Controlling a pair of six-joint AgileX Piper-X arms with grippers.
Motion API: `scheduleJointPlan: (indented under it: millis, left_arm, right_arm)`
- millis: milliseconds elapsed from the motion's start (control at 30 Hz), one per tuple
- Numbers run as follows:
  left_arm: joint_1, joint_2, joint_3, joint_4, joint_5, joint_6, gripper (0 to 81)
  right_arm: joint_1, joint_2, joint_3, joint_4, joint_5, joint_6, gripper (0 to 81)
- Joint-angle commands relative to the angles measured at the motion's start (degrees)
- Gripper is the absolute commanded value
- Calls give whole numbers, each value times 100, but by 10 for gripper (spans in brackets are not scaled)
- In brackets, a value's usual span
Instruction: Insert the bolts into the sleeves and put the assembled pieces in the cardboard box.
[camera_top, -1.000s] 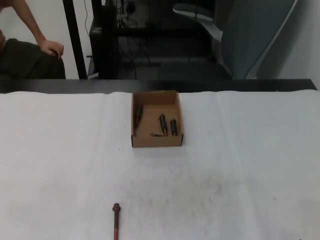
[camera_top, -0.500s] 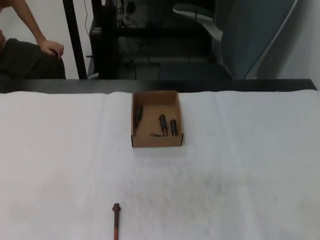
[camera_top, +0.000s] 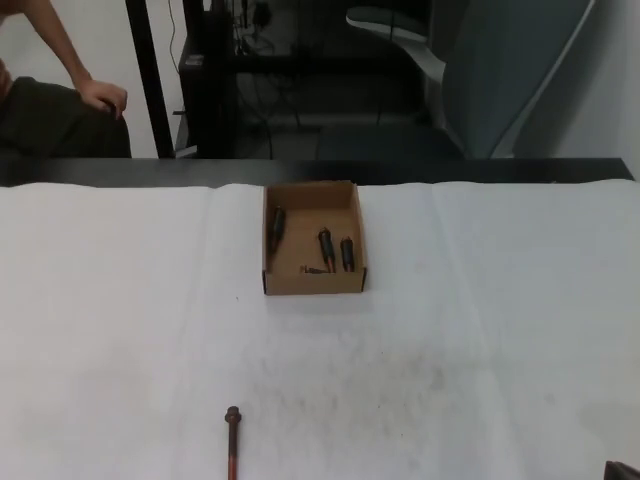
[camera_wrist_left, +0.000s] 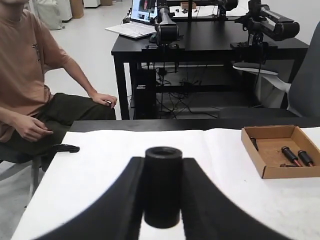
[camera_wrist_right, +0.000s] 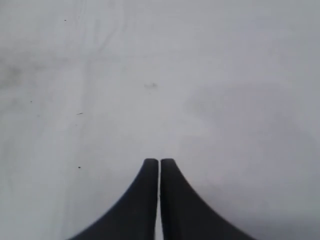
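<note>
1. Clamped in the left hand (camera_wrist_left: 163, 162): a black sleeve (camera_wrist_left: 162, 192), pinched between both fingers, standing upright with the open bore at its upper end.
2. Right hand (camera_wrist_right: 159, 162): fingers pressed together, nothing held, poised over bare white bench (camera_wrist_right: 200, 75).
3. Loose on the bench in the high view: one copper-coloured bolt (camera_top: 232, 440) at the near edge, left of the middle. Long axis running near-to-far, head at the far end and pointing roughly towards the cardboard box (camera_top: 313, 285); shank tip cut off by the frame.
4. Box at mid-bench on the far side, well apart from the bolt. Inside it, several dark assembled pieces (camera_top: 346, 252) lying flat.
5. Key relation, as a judgement: bolt flat on the bench, sleeve bore vertical, so a re-aiming of one or the other is needed before mating. Empty hand probably the one to fetch the bolt, though the bolt sits on the left half of the bench. Cannot tell from these views which hand is actually nearer.
6. Risk: a round shank lying flat, likely to roll under a shallow pinch; better gripped across the shank near the head.
</note>
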Motion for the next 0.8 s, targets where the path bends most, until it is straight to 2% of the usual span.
scheduleJointPlan:
  millis: [0, 200, 400, 767]
  left_arm:
    - [12, 64, -22, -64, -22, -36, 18]
    - [12, 64, -22, -64, -22, -36, 18]
    - [12, 64, -22, -64, -22, -36, 18]
    - [12, 64, -22, -64, -22, -36, 18]
  right_arm:
    - [-28, -24, -57, -94, -64, -48, 18]
    - [-28, -24, -57, -94, -54, -48, 18]
    - [-28, -24, -57, -39, 349, 191, 18]
    - [-28, -24, -57, -109, -415, -97, 18]
